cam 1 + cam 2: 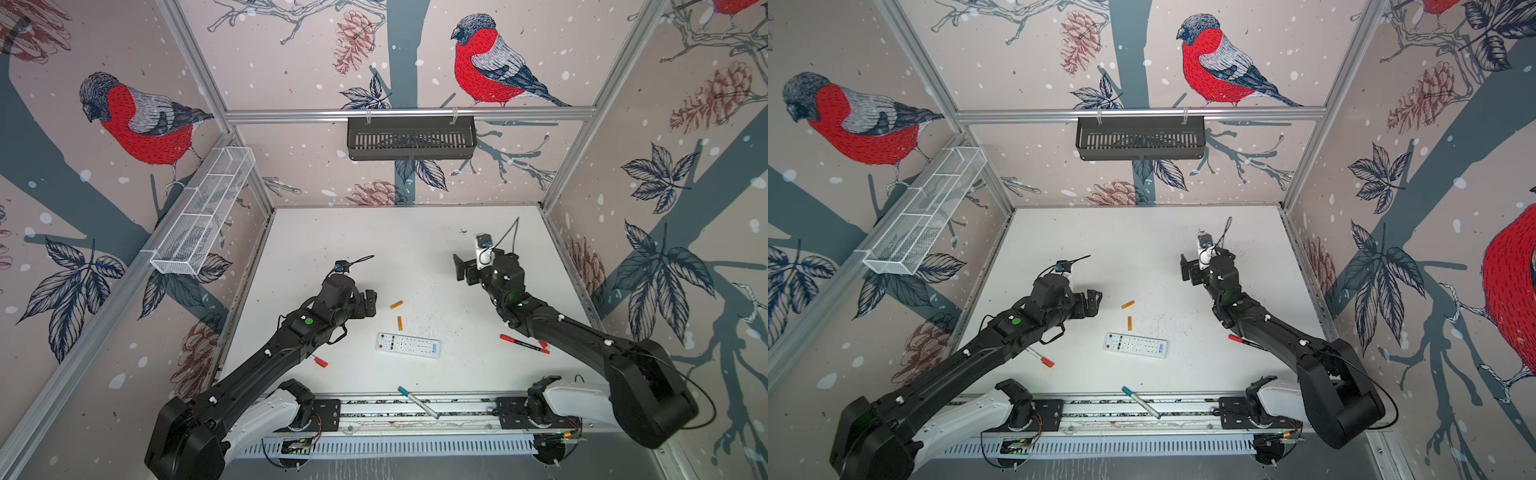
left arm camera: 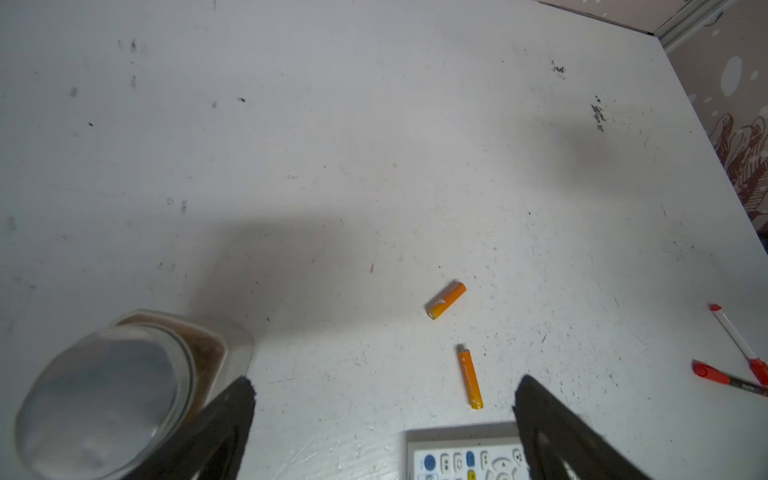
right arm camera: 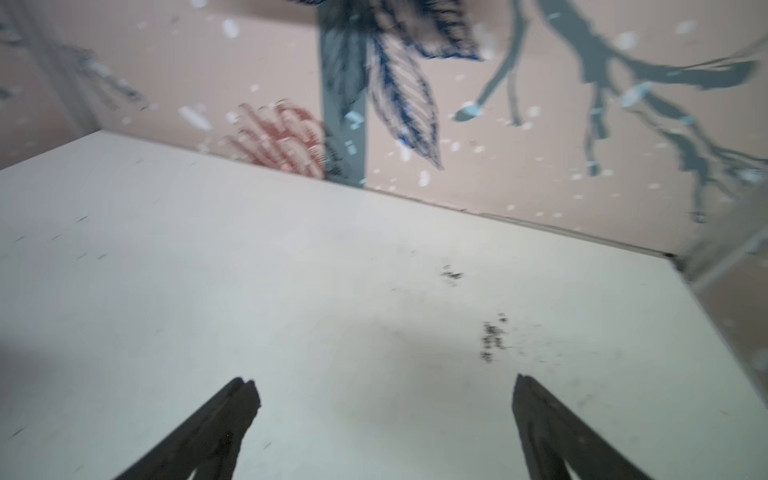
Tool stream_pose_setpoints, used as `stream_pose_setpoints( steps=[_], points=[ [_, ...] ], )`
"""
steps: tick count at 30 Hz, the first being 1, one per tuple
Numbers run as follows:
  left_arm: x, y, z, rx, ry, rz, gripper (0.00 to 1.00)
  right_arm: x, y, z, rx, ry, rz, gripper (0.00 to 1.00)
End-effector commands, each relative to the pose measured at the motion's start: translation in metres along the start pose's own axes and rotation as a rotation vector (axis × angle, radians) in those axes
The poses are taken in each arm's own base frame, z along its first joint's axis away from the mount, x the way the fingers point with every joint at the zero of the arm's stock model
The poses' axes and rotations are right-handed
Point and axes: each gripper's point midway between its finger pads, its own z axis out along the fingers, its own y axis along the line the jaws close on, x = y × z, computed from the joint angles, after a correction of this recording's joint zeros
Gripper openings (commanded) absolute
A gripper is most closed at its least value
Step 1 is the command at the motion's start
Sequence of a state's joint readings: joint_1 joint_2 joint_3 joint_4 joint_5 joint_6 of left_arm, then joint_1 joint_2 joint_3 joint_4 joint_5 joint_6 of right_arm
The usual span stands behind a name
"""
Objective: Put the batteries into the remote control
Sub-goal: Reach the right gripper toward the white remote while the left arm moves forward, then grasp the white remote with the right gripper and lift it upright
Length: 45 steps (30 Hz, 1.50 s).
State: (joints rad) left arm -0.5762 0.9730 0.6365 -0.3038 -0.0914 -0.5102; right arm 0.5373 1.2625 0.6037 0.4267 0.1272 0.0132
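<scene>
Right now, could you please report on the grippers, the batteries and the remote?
Left gripper open, empty. Right gripper open, empty. Batteries loose beside remote control, buttons up. Nothing blocking.

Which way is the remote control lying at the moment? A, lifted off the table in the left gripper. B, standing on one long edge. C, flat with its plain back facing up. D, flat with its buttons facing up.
D: in a top view the remote control lies flat on the white table, with its rows of buttons and a few coloured keys facing up.
</scene>
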Motion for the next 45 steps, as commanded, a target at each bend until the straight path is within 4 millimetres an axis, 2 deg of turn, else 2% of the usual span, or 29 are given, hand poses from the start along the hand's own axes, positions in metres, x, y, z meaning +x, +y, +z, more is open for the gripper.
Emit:
stream_pose_setpoints(
  steps=[1,4,7,10,13,16,19,27,37,45],
  points=[
    [0.013,-0.01,-0.004,0.072,0.043,-0.011,0.97,0.043,0.066,-0.014,-0.212,0.191,-0.084,1.0],
    [0.018,-0.013,-0.008,0.098,0.053,-0.003,0.97,0.063,0.123,-0.034,-0.364,0.251,-0.145,1.0],
    [0.02,-0.017,-0.008,0.126,0.058,-0.002,0.97,0.086,0.166,-0.052,-0.495,0.324,-0.189,1.0],
    [0.022,-0.022,-0.007,0.146,0.075,-0.002,0.97,0.111,0.195,-0.067,-0.566,0.405,-0.244,0.99],
    [0.022,-0.023,-0.006,0.149,0.083,0.0,0.98,0.132,0.214,-0.079,-0.612,0.46,-0.296,1.0],
    [0.022,-0.024,-0.009,0.16,0.077,0.002,0.97,0.15,0.218,-0.083,-0.609,0.509,-0.331,0.99],
    [0.018,-0.022,-0.012,0.153,0.051,-0.007,0.97,0.163,0.214,-0.08,-0.58,0.556,-0.351,0.99],
    [0.015,-0.018,-0.018,0.143,0.014,-0.031,0.97,0.173,0.212,-0.075,-0.548,0.591,-0.362,0.99],
    [0.008,-0.017,-0.027,0.147,-0.034,-0.035,0.97,0.187,0.223,-0.08,-0.561,0.652,-0.397,0.78],
    [0.004,-0.018,-0.03,0.157,-0.053,-0.03,0.97,0.2,0.222,-0.082,-0.51,0.721,-0.383,0.6]
  ],
)
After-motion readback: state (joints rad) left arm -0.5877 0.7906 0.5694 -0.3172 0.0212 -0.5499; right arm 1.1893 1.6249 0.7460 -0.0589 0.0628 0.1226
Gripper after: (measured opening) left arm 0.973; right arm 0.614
